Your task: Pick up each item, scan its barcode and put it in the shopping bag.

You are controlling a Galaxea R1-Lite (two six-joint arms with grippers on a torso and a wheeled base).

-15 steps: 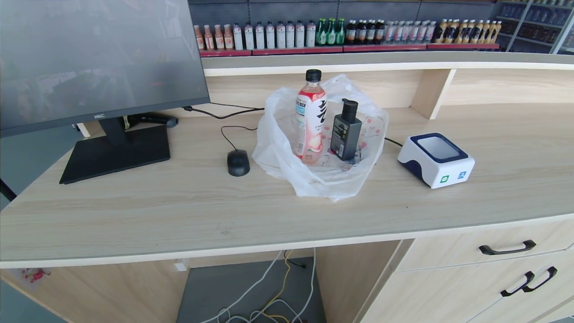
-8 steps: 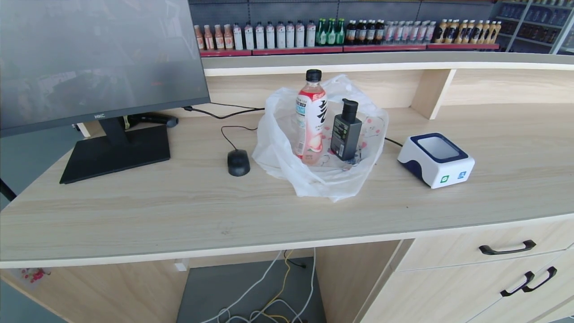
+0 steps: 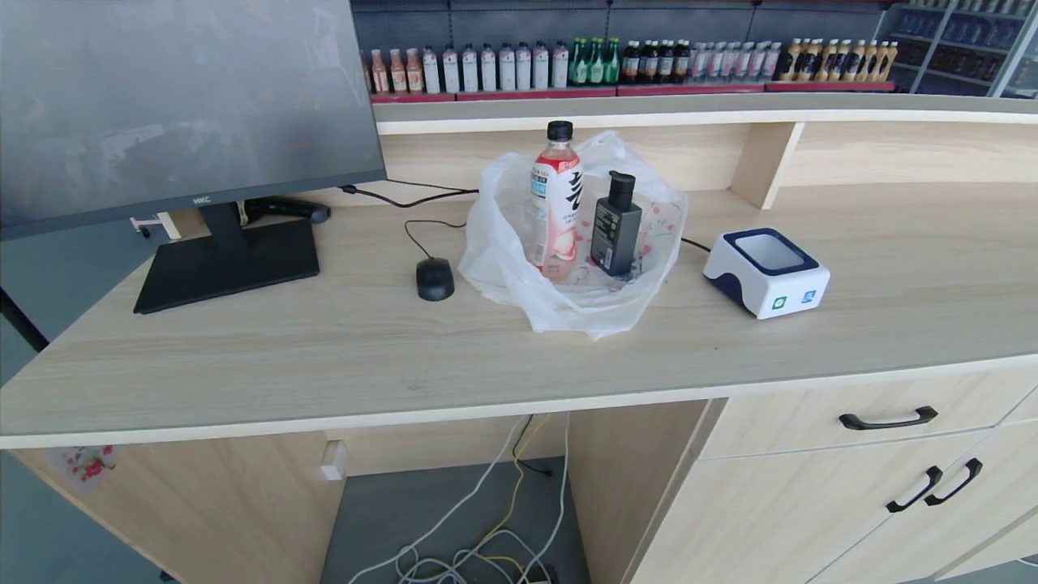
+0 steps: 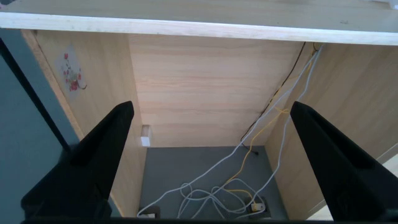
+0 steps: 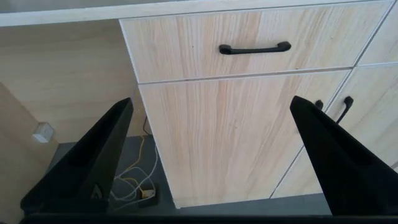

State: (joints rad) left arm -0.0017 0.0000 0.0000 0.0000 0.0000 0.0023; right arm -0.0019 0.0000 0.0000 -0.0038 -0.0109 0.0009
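Pink drink bottle (image 3: 555, 212) and dark pump bottle (image 3: 615, 231) stand upright in the flimsy bag (image 3: 503, 259) mid-counter (image 3: 324, 349), mouse (image 3: 435, 278) left, scanner (image 3: 765, 272) right; they look stiff but slick, so I'd grab mid-body, while the left gripper (image 4: 210, 112) and right gripper (image 5: 210, 109) hang wide open above countertop height.

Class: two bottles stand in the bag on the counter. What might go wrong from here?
1. The tall bottle stands upright in the limp bag; a nudge might tip it onto the dark bottle beside it.
2. The left gripper and right gripper hang open above counter height; coming down, they might strike its edge.
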